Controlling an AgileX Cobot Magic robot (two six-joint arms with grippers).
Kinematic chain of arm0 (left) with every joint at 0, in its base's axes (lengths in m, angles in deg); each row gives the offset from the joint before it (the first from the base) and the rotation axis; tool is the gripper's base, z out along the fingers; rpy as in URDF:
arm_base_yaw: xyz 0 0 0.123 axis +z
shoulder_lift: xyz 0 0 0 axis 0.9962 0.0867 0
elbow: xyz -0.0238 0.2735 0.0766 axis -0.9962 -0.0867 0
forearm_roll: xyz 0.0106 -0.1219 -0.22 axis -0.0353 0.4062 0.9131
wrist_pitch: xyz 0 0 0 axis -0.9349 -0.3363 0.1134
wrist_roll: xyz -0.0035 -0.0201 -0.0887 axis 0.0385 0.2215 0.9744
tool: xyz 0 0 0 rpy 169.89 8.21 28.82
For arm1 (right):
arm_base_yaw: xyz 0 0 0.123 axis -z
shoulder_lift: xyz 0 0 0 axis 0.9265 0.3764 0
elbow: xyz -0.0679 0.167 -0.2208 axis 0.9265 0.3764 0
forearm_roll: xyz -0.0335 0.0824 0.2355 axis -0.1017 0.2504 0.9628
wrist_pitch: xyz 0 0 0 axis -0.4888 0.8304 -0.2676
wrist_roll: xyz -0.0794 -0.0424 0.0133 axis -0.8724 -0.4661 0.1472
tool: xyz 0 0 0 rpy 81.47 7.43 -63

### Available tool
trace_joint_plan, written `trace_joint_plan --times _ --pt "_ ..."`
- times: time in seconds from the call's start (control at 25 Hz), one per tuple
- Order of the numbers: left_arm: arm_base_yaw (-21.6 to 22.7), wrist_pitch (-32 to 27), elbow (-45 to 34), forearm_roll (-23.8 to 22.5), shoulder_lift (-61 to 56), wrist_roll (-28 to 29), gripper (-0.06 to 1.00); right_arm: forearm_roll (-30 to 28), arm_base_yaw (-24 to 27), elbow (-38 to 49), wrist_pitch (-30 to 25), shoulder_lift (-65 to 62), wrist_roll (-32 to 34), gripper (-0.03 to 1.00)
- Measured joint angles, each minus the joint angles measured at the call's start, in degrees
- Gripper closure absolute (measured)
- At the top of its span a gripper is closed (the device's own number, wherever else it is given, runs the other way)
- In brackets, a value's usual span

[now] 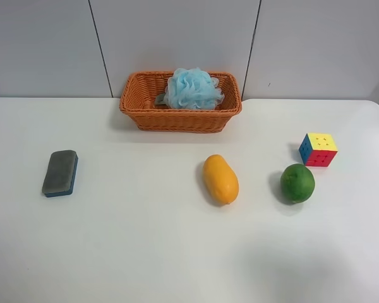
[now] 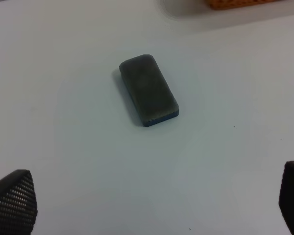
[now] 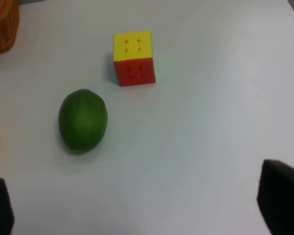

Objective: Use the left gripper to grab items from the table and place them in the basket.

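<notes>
left gripper spread wide, empty | sponge on table | pouf in basket

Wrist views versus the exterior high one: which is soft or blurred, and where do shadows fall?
Exterior high view: sharp, evenly lit, short soft shadows beside the mango and green fruit. Right wrist view: slightly soft, puzzle cube edges fuzzy, fingertips blurred. Left wrist view: sponge soft, faint shadow beside it.

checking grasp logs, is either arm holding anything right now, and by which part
Nothing is held. The left gripper has its jaws spread wide above the grey sponge with blue base; the right gripper is open too.
</notes>
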Motion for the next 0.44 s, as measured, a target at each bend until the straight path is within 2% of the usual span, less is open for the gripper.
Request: trace_joint_plan --times 0.44 --pt "0.0 0.0 0.0 0.0 0.0 -0.2 -0.05 0.0 0.0 0.0 0.0 0.0 0.0 -0.02"
